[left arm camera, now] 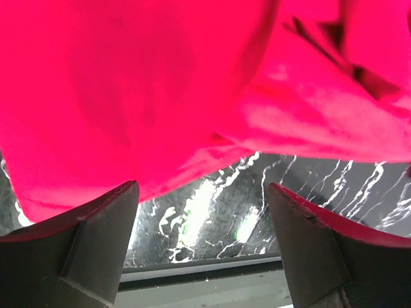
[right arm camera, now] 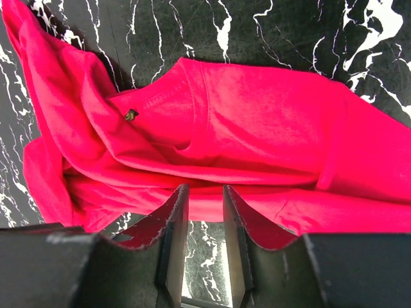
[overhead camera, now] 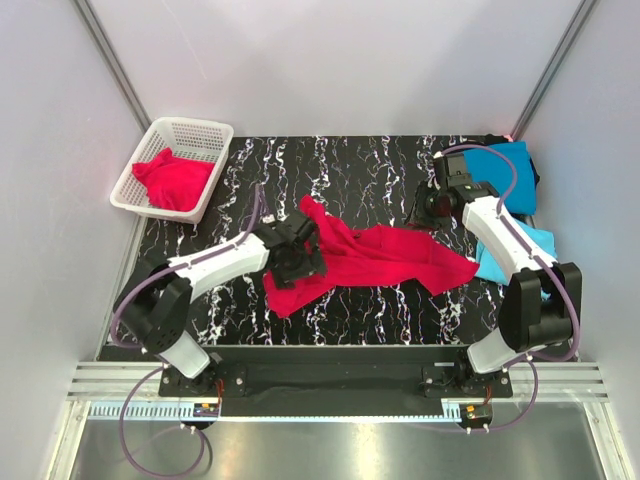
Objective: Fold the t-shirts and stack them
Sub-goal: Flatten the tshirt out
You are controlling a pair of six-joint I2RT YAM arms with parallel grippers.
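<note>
Crimson-red t-shirt point(overhead camera: 385, 255) crumpled in the middle of the table point(overhead camera: 350, 160), left pincer point(left arm camera: 202, 188) wide apart, right pincer point(right arm camera: 205, 189) barely apart, empty: likely to snag one layer only, dragging wrinkles.

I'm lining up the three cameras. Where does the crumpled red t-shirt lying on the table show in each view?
Top external: the red t-shirt lies mid-table, stretched left to right.
Left wrist: it fills the upper frame.
Right wrist: it spans the middle of the frame.
Shared landmark: the black marbled tabletop.
</note>
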